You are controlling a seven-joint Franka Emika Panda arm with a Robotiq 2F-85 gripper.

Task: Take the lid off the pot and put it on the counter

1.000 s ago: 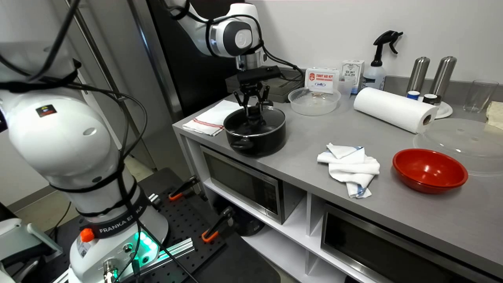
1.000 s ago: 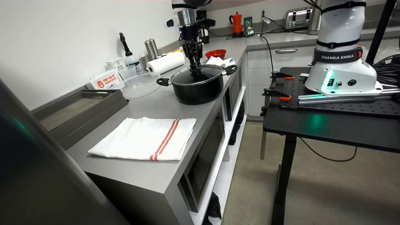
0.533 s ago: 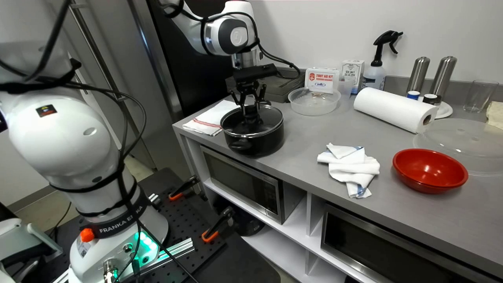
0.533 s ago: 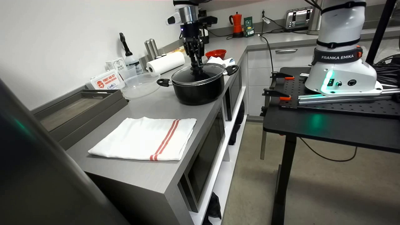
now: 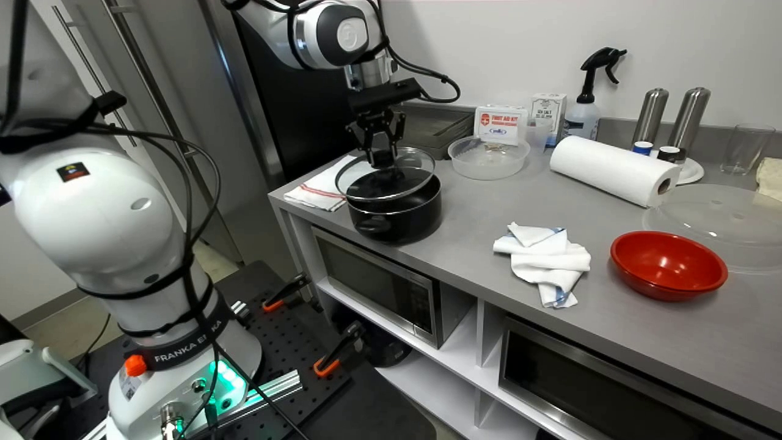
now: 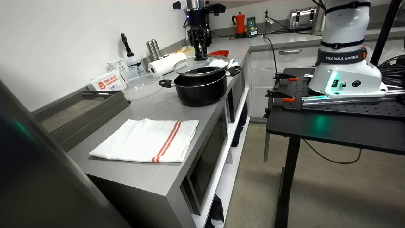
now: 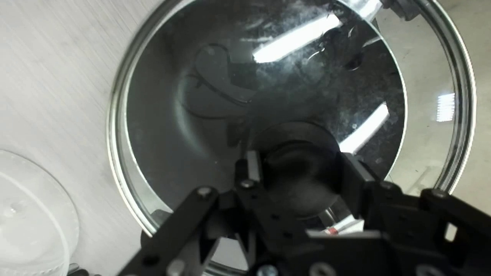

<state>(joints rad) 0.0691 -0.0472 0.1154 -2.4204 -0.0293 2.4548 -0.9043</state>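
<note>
My gripper (image 5: 383, 160) is shut on the dark centre knob of the glass lid (image 5: 357, 181). In the wrist view the knob (image 7: 301, 176) sits between the two fingers. The lid is off the pot (image 5: 398, 223) and hangs a little above it, nearly level. In an exterior view a gap shows between the lid's rim (image 6: 186, 68) and the black pot (image 6: 200, 95), whose inside is dark. The pot stands on the grey counter (image 5: 473, 223) near its front edge. In the wrist view the lid (image 7: 215, 92) covers most of the pot's opening.
A folded white towel (image 6: 142, 141) lies beside the pot. A clear bowl (image 5: 489, 160), a first aid box (image 5: 501, 124) and a grey tray (image 6: 79, 110) stand behind. A crumpled cloth (image 5: 544, 260), a red bowl (image 5: 669, 266) and a paper roll (image 5: 611, 170) lie further along.
A second ago the lid sat on the pot with my gripper at its knob. Now my gripper and the lid have risen, opening a gap. The pot shifted slightly, then stayed put.
</note>
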